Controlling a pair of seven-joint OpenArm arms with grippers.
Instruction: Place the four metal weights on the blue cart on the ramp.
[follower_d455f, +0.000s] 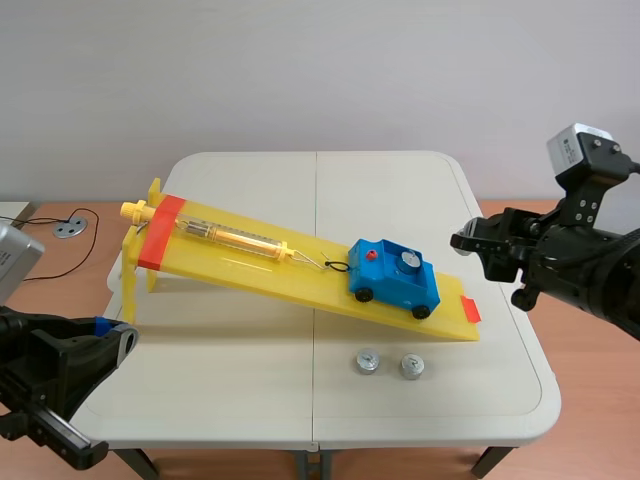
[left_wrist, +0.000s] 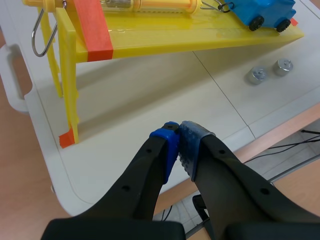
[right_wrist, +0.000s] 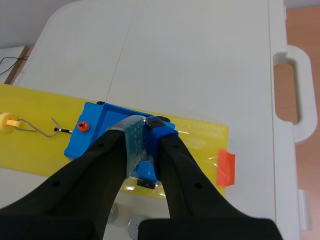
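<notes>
Metal weights (follower_d455f: 367, 361) on table (follower_d455f: 250, 400), just beside ramp (follower_d455f: 250, 262) with blue cart (follower_d455f: 395, 280)

A: What stands behind the table (follower_d455f: 250, 390)?
B: A plain pale wall (follower_d455f: 320, 70), evenly lit, running the whole width beyond the table's far edge.
A: And the table itself?
B: White plastic with rounded corners and a seam (follower_d455f: 316, 250) down its middle. A moulded carry handle (right_wrist: 306, 95) sits in its right end, and dark legs (follower_d455f: 490, 461) show under its near edge.
A: The floor?
B: Brown, wood-look floor (follower_d455f: 590, 400) on both sides of the table. Left of the table a round grey disc (follower_d455f: 70, 227) lies on it.
A: The light?
B: Soft and even; shadows on the table top are faint.
</notes>
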